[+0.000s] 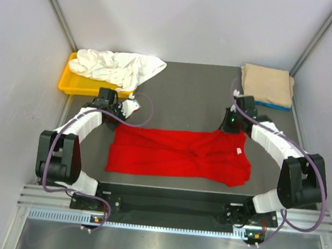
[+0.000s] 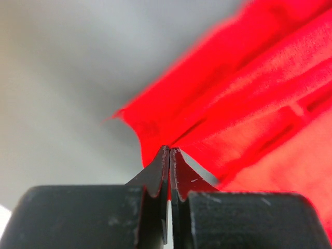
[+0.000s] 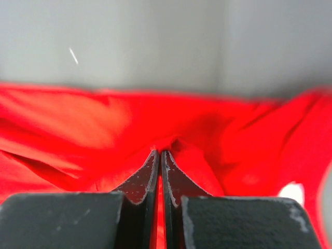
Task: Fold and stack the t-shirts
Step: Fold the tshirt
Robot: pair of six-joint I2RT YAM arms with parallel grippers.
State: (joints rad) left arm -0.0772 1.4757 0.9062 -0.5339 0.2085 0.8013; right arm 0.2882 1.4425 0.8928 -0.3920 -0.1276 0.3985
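Cloth nearest the arm bases is the red t-shirt (image 1: 175,155), lying as a long sideways band on the surface (image 1: 192,97). The left gripper (image 2: 169,150) is clamped on its far left corner. The right gripper (image 3: 160,153) is pinched on its far edge near the right end. A small white label (image 3: 291,191) sits just right of that gripper, with no writing legible. Farther back, a white t-shirt (image 1: 118,66) is heaped over a yellow tray (image 1: 70,83) at left. At right, a folded tan t-shirt (image 1: 267,84) rests on a blue tray (image 1: 273,105).
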